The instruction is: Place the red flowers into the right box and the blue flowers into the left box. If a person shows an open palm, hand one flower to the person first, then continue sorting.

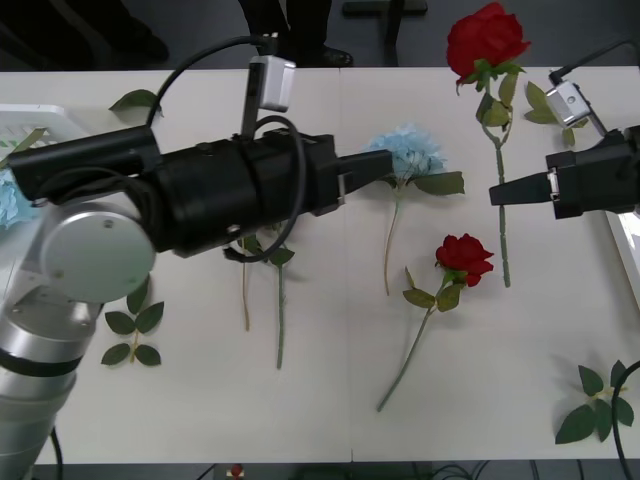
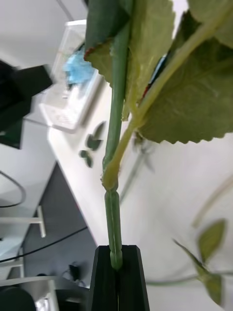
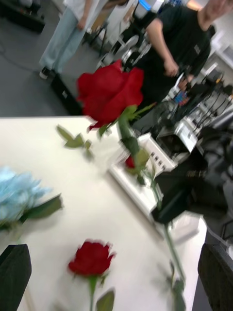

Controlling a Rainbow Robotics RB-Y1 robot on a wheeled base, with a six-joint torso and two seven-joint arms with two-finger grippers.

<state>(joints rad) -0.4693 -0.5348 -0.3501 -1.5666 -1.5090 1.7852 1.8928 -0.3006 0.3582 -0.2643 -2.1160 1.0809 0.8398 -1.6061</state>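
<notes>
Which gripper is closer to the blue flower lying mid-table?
Left. The left gripper hovers open well above the blue flower; the right gripper is farther off, shut on a rose stem.

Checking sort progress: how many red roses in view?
3. One deep-red artificial rose held by the right gripper; one lying mid-table; one in the white tray. More may be hidden.

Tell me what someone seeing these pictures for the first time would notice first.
Probably the deep-red artificial rose lifted off the white table, its thin green stem pinched in the shut black fingers of the right hand at the table's right side. Next, the bulky black left arm stretching across the middle, its open left hand high above a pale sky-blue hydrangea-like flower. A second red rose lies flat on the table between them.
</notes>
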